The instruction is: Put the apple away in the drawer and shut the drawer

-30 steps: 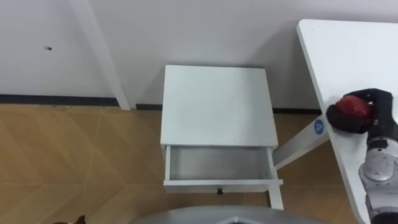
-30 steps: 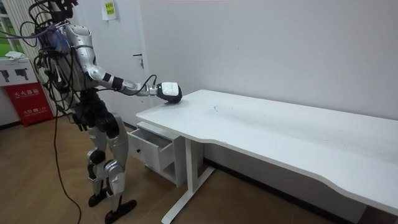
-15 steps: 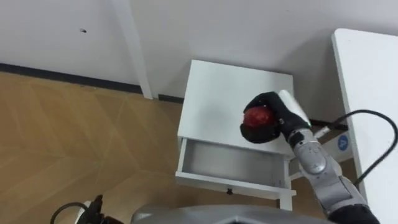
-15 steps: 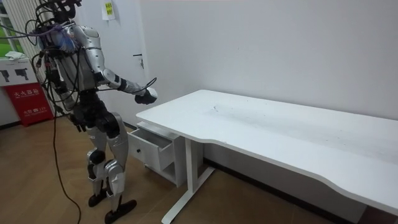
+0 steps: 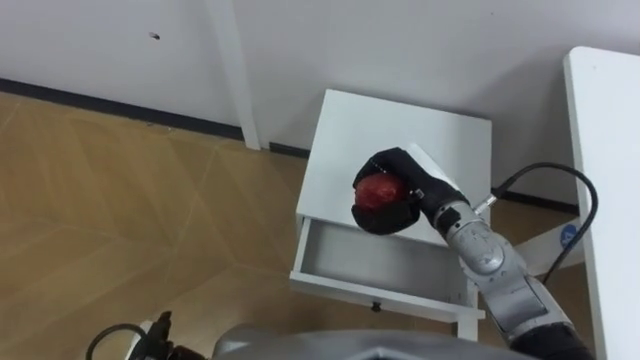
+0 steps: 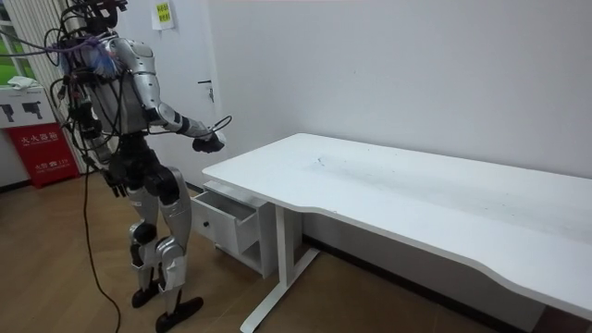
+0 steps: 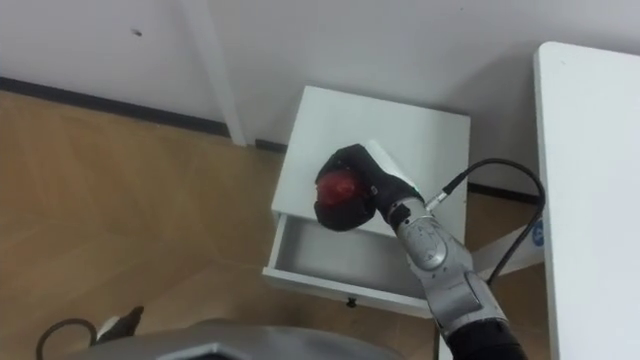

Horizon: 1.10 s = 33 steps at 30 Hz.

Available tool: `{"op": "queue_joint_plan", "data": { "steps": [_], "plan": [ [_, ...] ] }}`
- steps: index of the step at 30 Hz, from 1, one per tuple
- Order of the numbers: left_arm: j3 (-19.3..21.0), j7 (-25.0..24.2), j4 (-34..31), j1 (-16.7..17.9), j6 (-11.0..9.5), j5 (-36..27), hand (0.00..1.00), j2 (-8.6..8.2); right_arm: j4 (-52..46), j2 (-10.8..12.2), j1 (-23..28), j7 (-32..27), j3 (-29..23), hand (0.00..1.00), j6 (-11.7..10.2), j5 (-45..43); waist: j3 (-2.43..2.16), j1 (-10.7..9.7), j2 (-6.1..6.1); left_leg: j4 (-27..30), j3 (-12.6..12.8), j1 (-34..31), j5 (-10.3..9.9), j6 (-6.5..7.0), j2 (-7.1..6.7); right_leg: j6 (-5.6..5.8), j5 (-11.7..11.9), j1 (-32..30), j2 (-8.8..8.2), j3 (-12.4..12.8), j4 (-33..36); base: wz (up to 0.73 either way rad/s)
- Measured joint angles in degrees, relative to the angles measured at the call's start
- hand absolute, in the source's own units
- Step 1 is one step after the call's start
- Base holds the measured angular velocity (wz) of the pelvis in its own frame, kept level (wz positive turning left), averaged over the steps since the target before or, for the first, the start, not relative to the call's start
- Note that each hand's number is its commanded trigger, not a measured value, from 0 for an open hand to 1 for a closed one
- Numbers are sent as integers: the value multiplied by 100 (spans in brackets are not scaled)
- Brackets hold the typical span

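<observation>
Red apple (image 5: 378,189) is held in the right hand (image 5: 418,186), black fingers (image 5: 386,219) curled round it from below and from the side, thumb over the top. Most of the apple's glossy round face is left uncovered toward the camera. Apple and hand are seen in the air over the front edge of the cabinet (image 5: 445,135), at the rear of the open drawer (image 5: 370,265). In the room view the hand is seen at chest height, well above the drawer, nothing touching.

Drawer is pulled out toward the robot; smooth grey bottom and white walls are seen inside, with a small dark knob (image 5: 376,307) on the white front panel. Cabinet top is flat, white, square, matte. White desk (image 5: 610,150) is just beside the cabinet on the right, with a smooth top and rounded corner. Floor (image 5: 130,220) is wood in a herringbone pattern; the wall is plain white with a dark skirting.

Robot is seen standing upright before the cabinet, at the desk's end, right arm stretched forward.
</observation>
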Motion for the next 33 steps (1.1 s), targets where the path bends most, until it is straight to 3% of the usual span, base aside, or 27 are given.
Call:
{"op": "queue_joint_plan", "data": {
  "steps": [7, 9, 27, 33],
  "plan": [
    [0, -21, -36, 28, -2, -1, 0, 0, 170, 4, 30, 131, -5, 0, -26, -4, -13, -21, 23, 0, 0, 7, 0, 0, -3, 0, 0, 24, -1, -22, 1, 0],
    [0, -24, -9, 47, -1, -1, 0, -1, 472, 8, 30, 134, -4, 0, -21, -10, -35, -16, 6, 9, -1, 18, 0, 1, -4, 0, 0, 39, -2, -23, 0, 0],
    [-2, -77, 103, 124, 173, -4, 0, -17, 1130, 7, 53, 111, -26, 0, 6, -57, 5, -99, 71, 45, -15, 7, -1, 0, -4, 1, 0, 68, -2, -45, -2, 0],
    [29, -76, 52, 138, 152, -1, 0, -11, 1432, 9, 22, 96, -171, 0, -5, 4, -17, -195, 24, 54, -40, 11, 0, 1, -10, 2, -1, 86, -8, -27, -9, 1]
  ]
}}
